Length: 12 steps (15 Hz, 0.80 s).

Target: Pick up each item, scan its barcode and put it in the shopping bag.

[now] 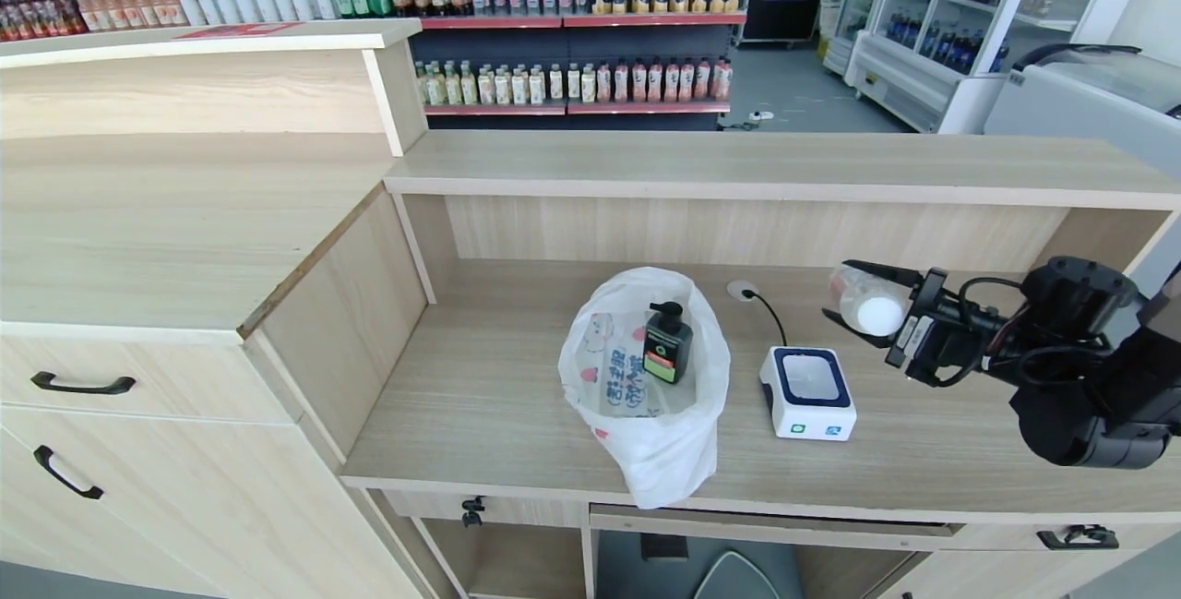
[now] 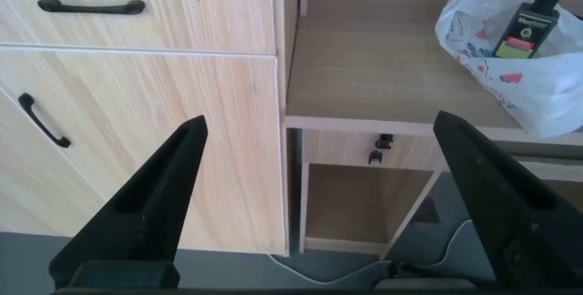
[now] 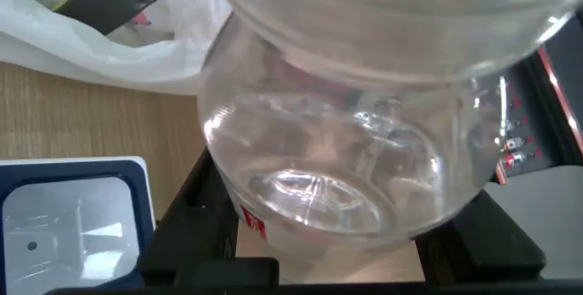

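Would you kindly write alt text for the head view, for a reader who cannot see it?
The right gripper holds a clear jar in the air above the wooden counter, to the right of a white barcode scanner. Left of the scanner, an open white shopping bag holds an upright dark pump bottle.

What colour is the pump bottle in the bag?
Black pump bottle, green and red label; best in head view.
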Tool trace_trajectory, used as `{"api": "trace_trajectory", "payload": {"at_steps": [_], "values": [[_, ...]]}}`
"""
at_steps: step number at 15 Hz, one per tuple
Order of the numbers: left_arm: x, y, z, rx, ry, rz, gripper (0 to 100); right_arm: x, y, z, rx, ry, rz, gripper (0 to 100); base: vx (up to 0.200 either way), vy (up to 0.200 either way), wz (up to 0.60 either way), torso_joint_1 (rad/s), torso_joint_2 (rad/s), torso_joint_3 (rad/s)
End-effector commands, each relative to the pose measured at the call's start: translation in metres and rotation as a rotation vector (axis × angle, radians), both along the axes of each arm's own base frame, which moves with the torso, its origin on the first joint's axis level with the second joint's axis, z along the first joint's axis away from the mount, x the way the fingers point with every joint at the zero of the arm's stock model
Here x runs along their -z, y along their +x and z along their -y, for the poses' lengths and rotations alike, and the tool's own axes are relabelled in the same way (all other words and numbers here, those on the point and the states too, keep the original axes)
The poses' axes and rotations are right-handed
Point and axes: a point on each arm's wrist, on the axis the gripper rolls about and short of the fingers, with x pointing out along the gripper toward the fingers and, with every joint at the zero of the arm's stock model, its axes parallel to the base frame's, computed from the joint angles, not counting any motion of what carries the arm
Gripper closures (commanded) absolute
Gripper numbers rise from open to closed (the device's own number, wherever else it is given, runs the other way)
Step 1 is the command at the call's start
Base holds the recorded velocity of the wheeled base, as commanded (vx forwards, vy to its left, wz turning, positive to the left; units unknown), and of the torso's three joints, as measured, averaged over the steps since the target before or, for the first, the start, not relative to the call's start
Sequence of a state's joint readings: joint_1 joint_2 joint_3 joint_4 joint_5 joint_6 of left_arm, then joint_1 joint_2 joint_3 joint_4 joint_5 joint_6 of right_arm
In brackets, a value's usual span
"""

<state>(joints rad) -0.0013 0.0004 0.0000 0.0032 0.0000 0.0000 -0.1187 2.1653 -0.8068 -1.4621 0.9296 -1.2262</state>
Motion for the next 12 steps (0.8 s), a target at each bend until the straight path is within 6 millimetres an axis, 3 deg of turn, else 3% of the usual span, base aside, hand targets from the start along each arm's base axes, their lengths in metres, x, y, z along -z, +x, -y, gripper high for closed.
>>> {"api": "trace_trajectory", "payload": {"at_steps": [1,12], "values": [[0.0,0.0,0.0,-0.001,0.0,0.001,0,0.014,0.0,0.0,0.003,0.004,-0.054,100,0.0,0.0,0.0,0.0,0.0,0.0],[0.0,0.0,0.0,-0.001,0.0,0.001,0,0.047,0.009,-0.008,-0.114,0.008,-0.136,100,0.0,0.0,0.0,0.0,0.0,0.0]]}}
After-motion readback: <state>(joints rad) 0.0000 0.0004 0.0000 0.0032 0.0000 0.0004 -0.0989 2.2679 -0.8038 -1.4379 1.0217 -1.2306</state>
